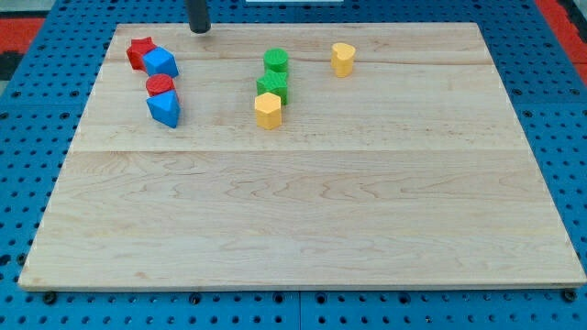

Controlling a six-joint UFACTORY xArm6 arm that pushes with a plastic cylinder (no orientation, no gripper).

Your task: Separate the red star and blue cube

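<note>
The red star (139, 51) lies at the view's top left of the wooden board, touching the blue cube (161, 63) just to its right. My tip (199, 30) stands at the board's top edge, to the right of and above the blue cube, apart from it.
A red round block (160, 86) sits just below the blue cube, with a blue triangular block (165, 109) under it. Near the top middle stand a green round block (276, 61), a green star-like block (272, 86) and a yellow hexagonal block (268, 111). Another yellow block (343, 59) lies further right.
</note>
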